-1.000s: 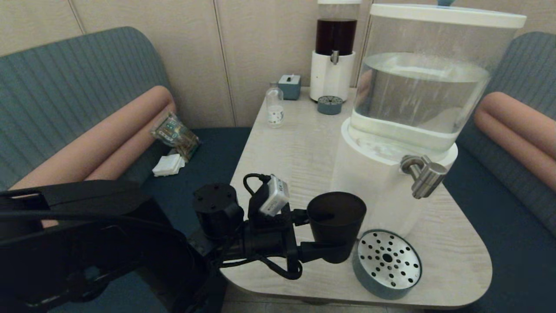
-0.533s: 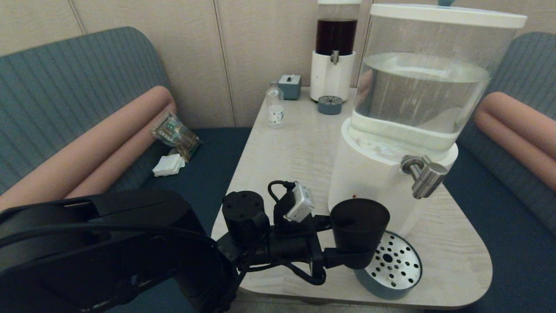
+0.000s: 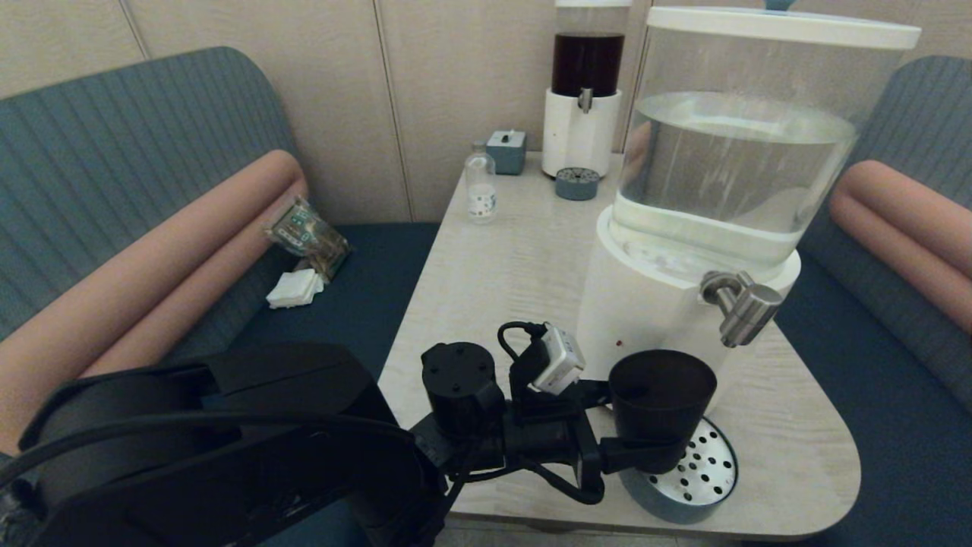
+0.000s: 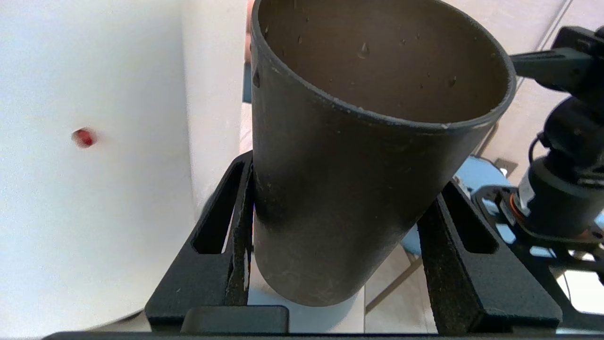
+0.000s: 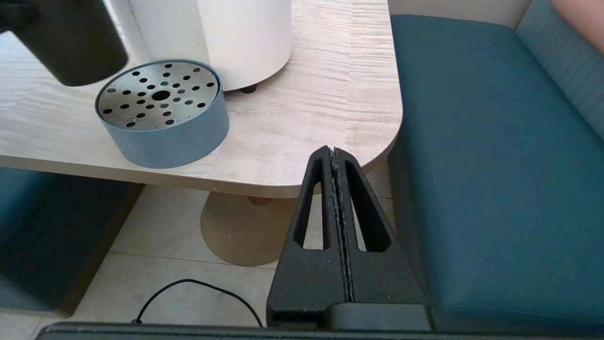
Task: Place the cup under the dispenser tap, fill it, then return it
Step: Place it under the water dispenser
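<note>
My left gripper point(image 3: 638, 437) is shut on the dark tapered cup point(image 3: 659, 409), holding it upright and off the table, over the left edge of the round perforated drip tray point(image 3: 695, 475). In the left wrist view the cup point(image 4: 358, 156) fills the space between both fingers point(image 4: 238, 212), right beside the dispenser's white base point(image 4: 89, 165). The brushed-metal tap point(image 3: 740, 306) sticks out of the big white-based dispenser point(image 3: 653, 304), up and to the right of the cup. My right gripper point(image 5: 335, 153) is shut on nothing, parked below the table's near right corner.
The table point(image 3: 516, 258) also carries a small clear bottle point(image 3: 480, 186), a little blue-grey box point(image 3: 506, 150) and the smaller dark-liquid dispenser point(image 3: 585, 91) with its own small tray point(image 3: 576, 183) at the back. Blue benches flank the table. A snack packet point(image 3: 307, 235) lies on the left bench.
My left arm has carried the cup steadily to the right, from beside the drip tray to over its left edge, closer to the tap. The right arm has not moved.
</note>
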Motion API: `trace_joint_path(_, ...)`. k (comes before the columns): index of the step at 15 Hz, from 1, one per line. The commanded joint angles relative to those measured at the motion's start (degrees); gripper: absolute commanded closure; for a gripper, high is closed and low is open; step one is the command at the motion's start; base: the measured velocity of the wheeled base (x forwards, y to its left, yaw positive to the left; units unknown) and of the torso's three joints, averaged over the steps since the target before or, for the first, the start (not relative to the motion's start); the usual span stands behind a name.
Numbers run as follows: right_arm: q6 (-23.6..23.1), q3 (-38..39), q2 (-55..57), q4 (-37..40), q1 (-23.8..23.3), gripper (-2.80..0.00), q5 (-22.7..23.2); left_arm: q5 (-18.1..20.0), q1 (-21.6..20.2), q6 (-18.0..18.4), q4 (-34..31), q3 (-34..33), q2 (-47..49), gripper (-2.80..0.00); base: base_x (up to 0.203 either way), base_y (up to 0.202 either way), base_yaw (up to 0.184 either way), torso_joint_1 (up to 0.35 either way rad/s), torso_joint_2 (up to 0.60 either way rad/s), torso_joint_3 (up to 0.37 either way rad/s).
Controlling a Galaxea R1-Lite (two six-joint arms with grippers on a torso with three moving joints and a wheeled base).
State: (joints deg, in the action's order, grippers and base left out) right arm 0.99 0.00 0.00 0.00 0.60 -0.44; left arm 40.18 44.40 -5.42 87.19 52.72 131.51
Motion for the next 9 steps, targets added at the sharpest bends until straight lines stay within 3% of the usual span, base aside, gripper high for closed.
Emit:
trace_joint_path(1,0.0,0.0,-0.1,0.0,0.0,0.00,0.0,-0.3,0.5,-0.2,0.5,1.2,1.8,0.00,0.000,0.000,0.000,0.000,0.00,0.000)
trace_joint_path(9,0.1,0.1,-0.1,0.0,0.0,0.00,0.0,-0.5,0.5,-0.5,0.5,6.5,5.7,0.00,0.000,0.000,0.000,0.000,0.00,0.000)
